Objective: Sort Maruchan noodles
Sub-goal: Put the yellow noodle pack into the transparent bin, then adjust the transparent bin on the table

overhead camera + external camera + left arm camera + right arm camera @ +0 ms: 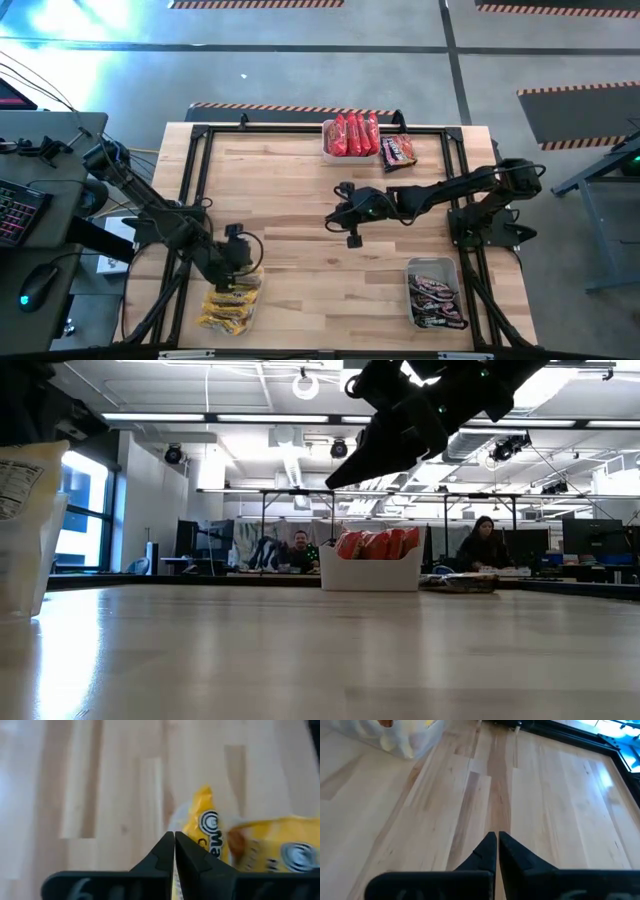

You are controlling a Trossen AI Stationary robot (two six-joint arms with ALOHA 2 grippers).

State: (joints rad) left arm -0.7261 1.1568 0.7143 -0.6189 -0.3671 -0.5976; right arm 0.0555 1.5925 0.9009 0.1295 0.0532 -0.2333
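Observation:
Yellow Maruchan packets [230,300] lie in a clear tub at the table's near-left corner; in the left wrist view one yellow packet [206,832] stands on edge. My left gripper [240,256] hovers at that tub's far rim, shut [174,837]. Red-orange packets [351,133] fill a tub at the far edge, and one dark brown packet [397,151] lies flat on the table beside it. More dark brown packets [436,293] sit in a near-right tub. My right gripper [346,216] hangs shut over the table's middle, above bare wood [497,836]. My left gripper is shut just above the yellow packets; yellow shows behind its fingers [200,865], but I cannot tell whether the fingertips touch a packet.
A black frame [300,130] runs around the tabletop. A wide stretch of bare wood [290,190] lies between the three tubs. In the low view the red tub [370,565] stands far off, with people seated beyond the table.

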